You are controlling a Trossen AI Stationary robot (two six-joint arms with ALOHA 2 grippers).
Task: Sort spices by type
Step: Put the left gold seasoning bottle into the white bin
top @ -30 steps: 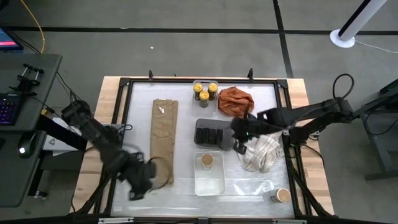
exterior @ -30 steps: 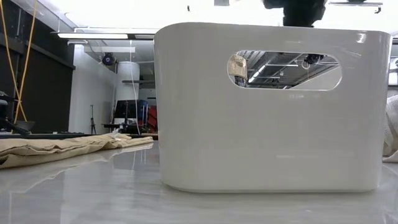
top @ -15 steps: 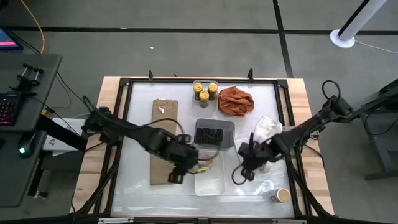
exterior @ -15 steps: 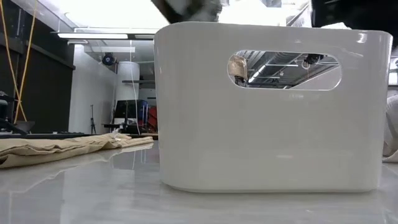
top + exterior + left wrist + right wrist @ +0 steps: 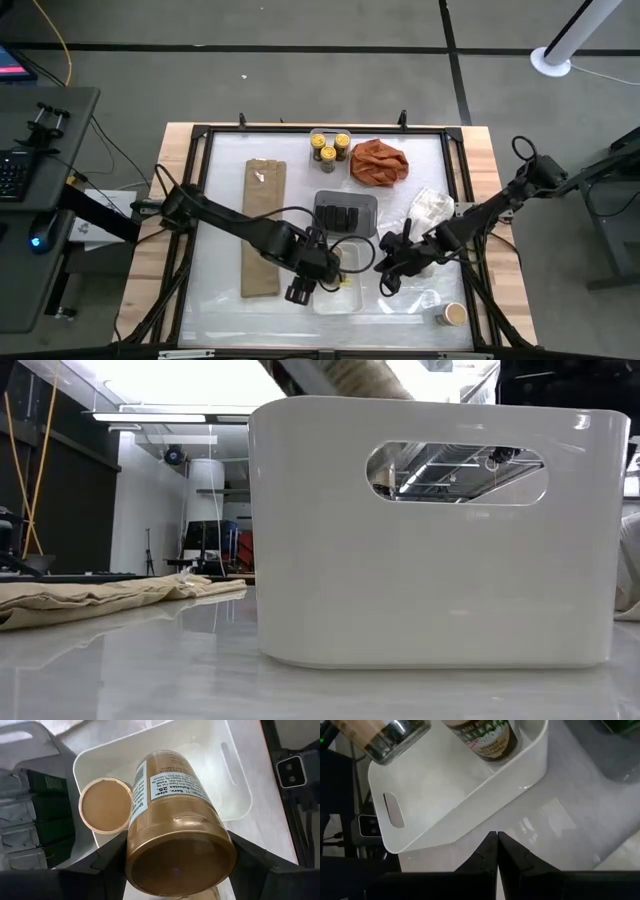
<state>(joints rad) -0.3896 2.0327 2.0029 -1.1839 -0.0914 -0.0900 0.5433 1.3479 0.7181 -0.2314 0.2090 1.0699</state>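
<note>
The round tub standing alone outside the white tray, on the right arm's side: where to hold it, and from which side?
Grip the tub across its round side wall, coming straight down from above. It appears to stand upright, tan top up, and nothing seems to touch it, so fingers should fit either side.

The only print that is showing clearly enough to read sits on the white label of the tan tub (image 5: 175,820) in the left wrist view: a line there is reading "Serv. size", with "11" standing just before it. The smaller lines under it are blurring into specks. The second tub (image 5: 487,737), in the right wrist view, is carrying a green and white label whose letters are not resolving into words. The dark tins (image 5: 35,815) are bearing small pale marks, unreadable.
</note>
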